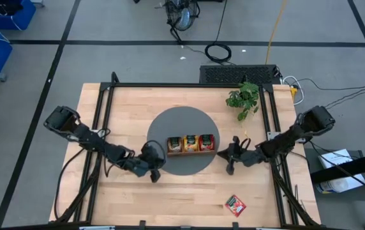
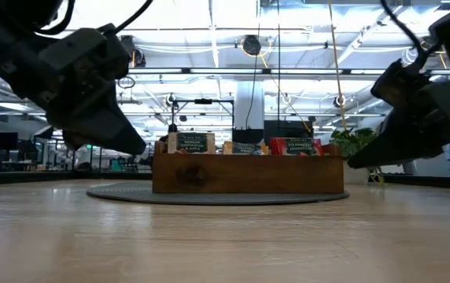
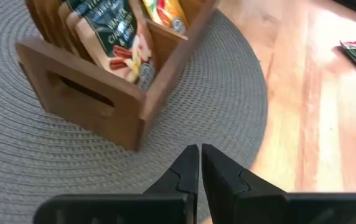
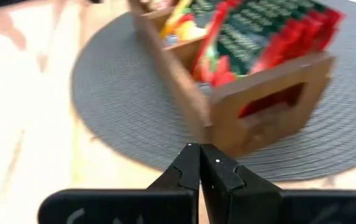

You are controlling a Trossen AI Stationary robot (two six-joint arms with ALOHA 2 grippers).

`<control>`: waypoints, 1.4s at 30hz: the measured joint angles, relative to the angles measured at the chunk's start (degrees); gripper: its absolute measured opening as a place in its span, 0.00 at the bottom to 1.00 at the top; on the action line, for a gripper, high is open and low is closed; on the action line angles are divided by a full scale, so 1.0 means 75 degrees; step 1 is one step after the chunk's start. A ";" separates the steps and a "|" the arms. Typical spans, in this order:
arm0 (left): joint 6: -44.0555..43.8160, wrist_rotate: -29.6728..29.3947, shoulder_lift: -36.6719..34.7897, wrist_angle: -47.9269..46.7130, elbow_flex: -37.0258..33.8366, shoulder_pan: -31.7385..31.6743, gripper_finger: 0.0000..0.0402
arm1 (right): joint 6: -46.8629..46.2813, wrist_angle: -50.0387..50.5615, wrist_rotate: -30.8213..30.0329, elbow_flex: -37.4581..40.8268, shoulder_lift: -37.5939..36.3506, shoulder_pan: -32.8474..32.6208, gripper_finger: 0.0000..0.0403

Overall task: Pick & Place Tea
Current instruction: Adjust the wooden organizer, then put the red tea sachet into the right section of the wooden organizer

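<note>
Both grippers are closed and empty. High view: left gripper (image 1: 154,172) sits at the round grey mat's (image 1: 163,121) left edge, right gripper (image 1: 231,155) at its right edge, flanking the wooden tray (image 1: 191,152) of tea sachets (image 1: 191,142). One red sachet (image 1: 235,205) lies alone on the table (image 1: 189,198), near its front edge. Low view: the tray (image 2: 248,174) stands between both arms. Left wrist view: fingertips (image 3: 190,163) pressed together near the tray's end. Right wrist view: fingertips (image 4: 210,160) likewise together by red sachets (image 4: 271,34).

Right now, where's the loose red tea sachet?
In the high view, the red sachet lies alone on the bare table near its front edge, right side, apart from the round mat.
</note>
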State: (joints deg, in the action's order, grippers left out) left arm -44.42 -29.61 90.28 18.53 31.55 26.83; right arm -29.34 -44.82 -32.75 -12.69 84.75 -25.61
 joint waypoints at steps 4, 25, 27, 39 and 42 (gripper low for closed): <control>0.0051 0.0000 0.0066 0.0005 0.0000 -0.0148 0.06 | 0.0000 -0.0056 0.0003 0.0000 0.0000 -0.0283 0.00; 0.0305 0.0372 0.0082 -0.0097 -0.0006 -0.1089 0.06 | 0.0884 -0.0065 0.0632 0.0003 0.0009 0.0545 0.00; 0.0316 0.0487 0.0082 -0.0097 -0.0006 -0.1104 0.06 | 0.0883 0.0010 0.0650 0.0004 0.0009 0.0608 0.00; 0.1142 0.1551 0.0082 0.2152 0.0040 -0.0169 0.06 | 0.1183 -0.0709 0.1614 -0.0262 0.0006 0.0215 0.00; 0.1287 0.1565 0.0177 0.1867 0.0579 0.0129 0.06 | 0.1141 0.0388 0.2017 -0.0887 -0.0088 -0.0105 0.00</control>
State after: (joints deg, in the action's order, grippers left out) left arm -34.77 -17.87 91.60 32.53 35.89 27.79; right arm -20.78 -41.90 -17.63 -19.34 84.09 -26.39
